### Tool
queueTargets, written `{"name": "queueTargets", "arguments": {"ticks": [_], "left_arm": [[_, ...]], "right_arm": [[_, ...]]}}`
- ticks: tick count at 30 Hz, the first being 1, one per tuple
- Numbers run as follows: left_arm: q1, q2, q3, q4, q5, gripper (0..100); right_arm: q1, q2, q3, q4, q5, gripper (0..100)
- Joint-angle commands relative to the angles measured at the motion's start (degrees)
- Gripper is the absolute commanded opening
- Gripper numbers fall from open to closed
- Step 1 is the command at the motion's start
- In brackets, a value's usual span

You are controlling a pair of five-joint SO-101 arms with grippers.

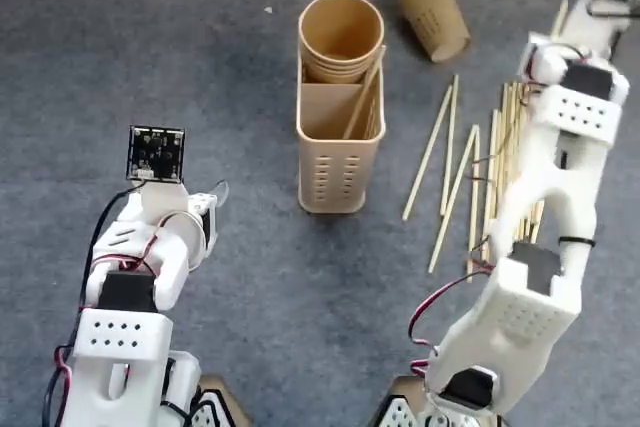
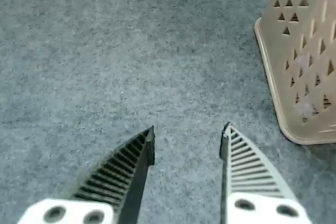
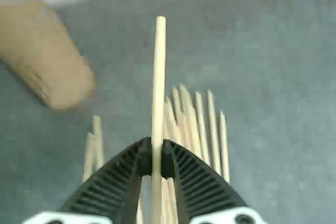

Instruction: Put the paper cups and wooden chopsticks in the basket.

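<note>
**Basket** [image 1: 340, 172]: tan, perforated, with two compartments. It stands mid-table on the grey carpet [image 1: 200, 57].
- Far compartment: a stack of paper cups [image 1: 341, 32], upright, mouths up.
- Near compartment: a leaning chopstick [image 1: 362, 97], with its upper end against the cup stack.

**Loose paper cup** [image 1: 436, 15]: lies on its side at the far edge, right of the basket and apart from it.

**Loose chopsticks** [image 1: 470, 177]: lie on the carpet right of the basket. Some are scattered singly; the rest are bundled and partly covered by the right arm [image 1: 560, 167].

**Right gripper** [image 3: 156, 150]: at the far right, above the bundle. Its fingers pinch a single held chopstick [image 3: 158, 66], which projects well past the tips.

**Left gripper** [image 2: 189, 128]: at the near left, above the carpet. Its fingers are spread, with carpet showing between them. The basket wall is near, to its right.
</note>
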Motion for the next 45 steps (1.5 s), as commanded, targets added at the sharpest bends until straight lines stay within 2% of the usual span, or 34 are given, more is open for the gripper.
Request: {"name": "queueTargets", "arguments": {"ticks": [1, 6, 9, 14, 19, 31, 37, 45], "left_arm": [[0.22, 0.13, -1.19, -1.14, -0.44, 20], [0.22, 0.13, -1.19, -1.14, -0.44, 20], [0.22, 0.13, -1.19, -1.14, -0.44, 20], [0.22, 0.13, -1.19, -1.14, -0.44, 20], [0.22, 0.13, -1.19, -1.23, -0.44, 20], [0.22, 0.13, -1.27, -1.23, -0.44, 20], [0.22, 0.13, -1.27, -1.23, -0.44, 20], [0.22, 0.13, -1.27, -1.23, -0.44, 20]], "right_arm": [[-2.95, -7.08, -4.35, -7.69, -1.14, 0.5], [-6.90, -11.12, -4.00, -23.87, -1.14, 0.5], [-11.03, -13.49, -3.82, -29.93, -1.32, 0.5], [-17.80, -16.92, -3.56, -31.34, -12.48, 0.5], [-20.26, -18.68, -3.56, -29.23, -16.62, 0.5], [-28.00, -27.65, 17.19, -29.76, -16.18, 0.5], [-28.26, -33.63, 32.40, -40.92, -7.91, 0.5], [-28.26, -44.53, 50.42, -48.57, -5.63, 1.1]]}}
